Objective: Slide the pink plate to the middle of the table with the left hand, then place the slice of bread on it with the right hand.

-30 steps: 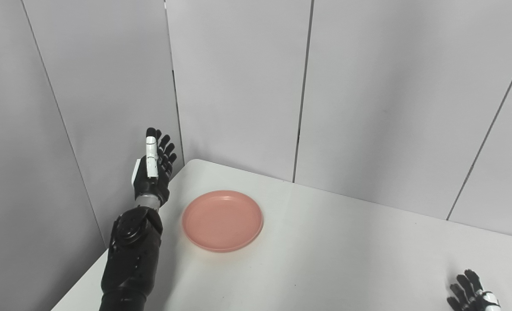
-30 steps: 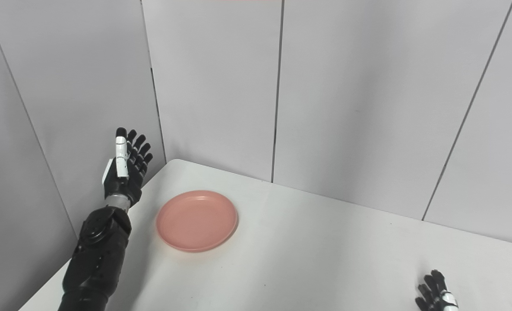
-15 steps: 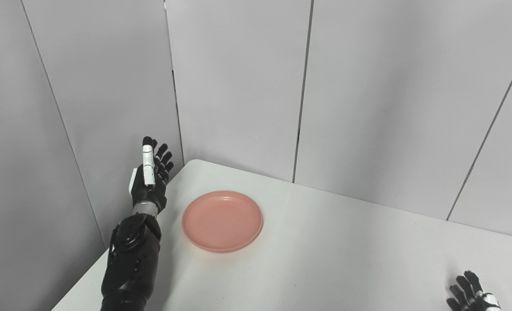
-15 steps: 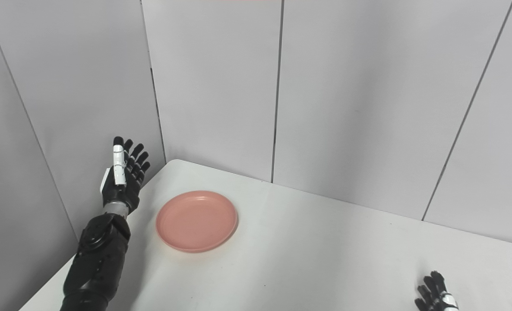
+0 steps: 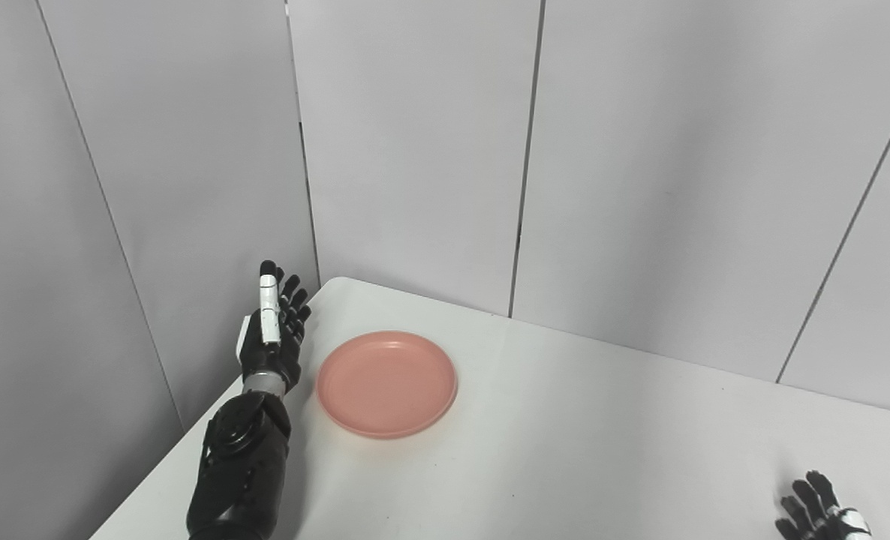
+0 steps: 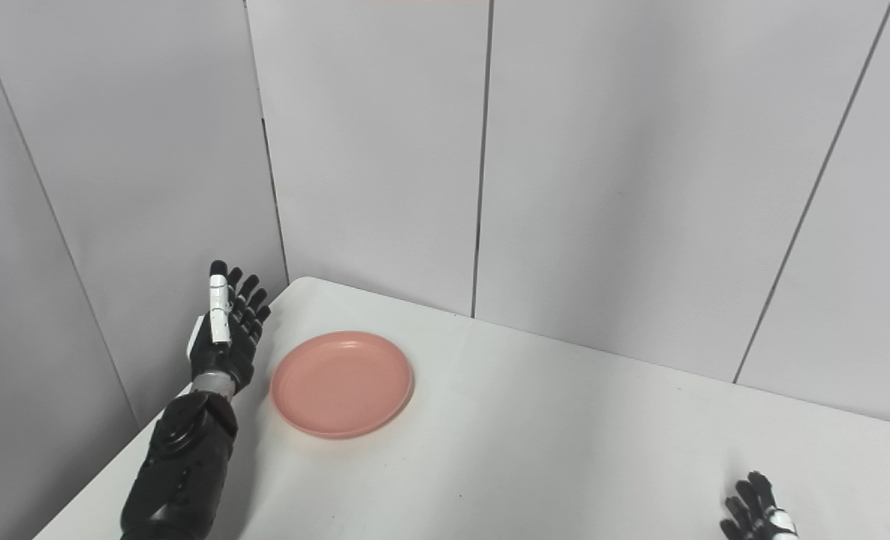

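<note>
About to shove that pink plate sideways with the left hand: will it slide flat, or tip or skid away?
The pink plate looks shallow and flat-bottomed, so it probably slides without tipping. It seems light plastic on a smooth white table, so it may skid. The open left hand stands beside its rim.

From my seat the pink plate (image 5: 386, 383) looks like smooth plastic with a soft satin sheen. The table (image 5: 602, 450) under it is a matt white, even surface. My left hand (image 5: 269, 337) reads as black plastic with glossy white plates and a dull metal wrist ring. The wall panels (image 5: 415, 150) look smooth, matt grey.
</note>
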Controlling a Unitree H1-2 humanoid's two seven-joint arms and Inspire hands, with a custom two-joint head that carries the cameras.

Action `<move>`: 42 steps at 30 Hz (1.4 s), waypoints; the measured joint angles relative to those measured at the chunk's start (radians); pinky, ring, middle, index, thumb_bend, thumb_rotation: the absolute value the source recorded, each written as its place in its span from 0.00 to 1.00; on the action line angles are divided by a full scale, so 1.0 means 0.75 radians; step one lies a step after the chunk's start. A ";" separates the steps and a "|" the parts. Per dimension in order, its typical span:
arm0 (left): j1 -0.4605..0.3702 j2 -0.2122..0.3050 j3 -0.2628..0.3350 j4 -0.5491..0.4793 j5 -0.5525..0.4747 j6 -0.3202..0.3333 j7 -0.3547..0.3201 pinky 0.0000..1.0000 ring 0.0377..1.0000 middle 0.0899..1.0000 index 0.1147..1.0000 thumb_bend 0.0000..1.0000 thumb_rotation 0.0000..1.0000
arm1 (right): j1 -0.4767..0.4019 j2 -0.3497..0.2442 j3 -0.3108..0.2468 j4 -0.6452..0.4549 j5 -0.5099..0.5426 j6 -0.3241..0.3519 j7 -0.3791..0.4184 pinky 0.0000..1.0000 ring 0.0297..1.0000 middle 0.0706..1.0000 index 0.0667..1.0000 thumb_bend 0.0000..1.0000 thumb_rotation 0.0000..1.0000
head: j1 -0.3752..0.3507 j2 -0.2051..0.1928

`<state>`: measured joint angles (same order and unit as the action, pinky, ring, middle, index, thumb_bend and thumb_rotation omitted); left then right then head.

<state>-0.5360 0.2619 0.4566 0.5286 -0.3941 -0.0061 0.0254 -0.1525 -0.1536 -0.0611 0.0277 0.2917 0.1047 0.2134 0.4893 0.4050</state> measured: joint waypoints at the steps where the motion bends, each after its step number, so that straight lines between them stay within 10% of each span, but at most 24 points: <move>1: 0.000 0.000 0.000 0.017 0.000 -0.004 -0.002 1.00 0.99 0.99 0.99 0.82 0.91 | 0.000 0.000 0.000 0.000 0.000 0.000 0.000 1.00 1.00 1.00 1.00 0.29 1.00 | 0.000 0.000; 42: -0.055 0.010 -0.038 0.304 -0.022 -0.178 -0.061 1.00 0.99 0.98 1.00 0.82 0.95 | 0.010 -0.016 0.006 -0.052 0.006 0.056 -0.013 1.00 1.00 1.00 1.00 0.29 1.00 | -0.018 0.023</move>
<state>-0.5775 0.2696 0.4277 0.7563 -0.4104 -0.1397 -0.0206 -0.1449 -0.1659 -0.0568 -0.0110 0.2963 0.1466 0.2040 0.4755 0.4218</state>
